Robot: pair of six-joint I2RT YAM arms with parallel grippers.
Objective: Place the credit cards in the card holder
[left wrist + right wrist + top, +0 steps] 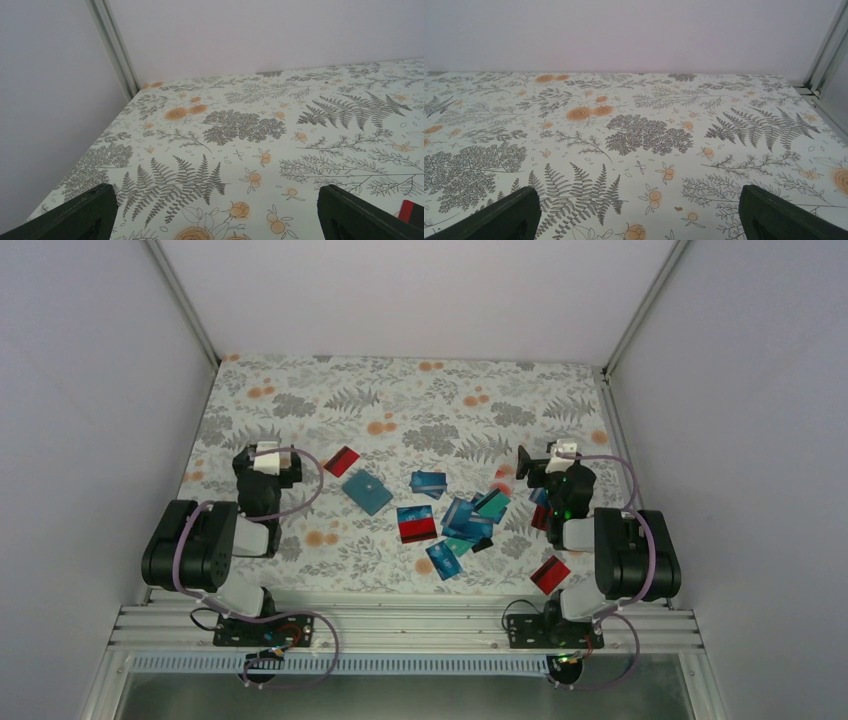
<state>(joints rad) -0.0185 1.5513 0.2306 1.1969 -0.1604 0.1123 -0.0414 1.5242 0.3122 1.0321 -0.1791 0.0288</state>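
Observation:
The card holder [367,492], a flat teal-blue square with a small dot, lies closed left of the table's middle. Several credit cards are scattered to its right: a blue one [428,481], a red and blue one [416,524], a loose pile [470,518] and a blue one [443,561]. A red card [342,461] lies just beyond the holder, and its corner [413,210] shows in the left wrist view. My left gripper [268,453] [217,220] is open over bare cloth left of the holder. My right gripper [548,456] [640,220] is open and empty right of the pile.
A fern and flower patterned cloth [400,400] covers the table. White walls with metal corner posts [185,300] close it in at the back and both sides. One more red card [549,574] lies near the front edge by the right arm's base.

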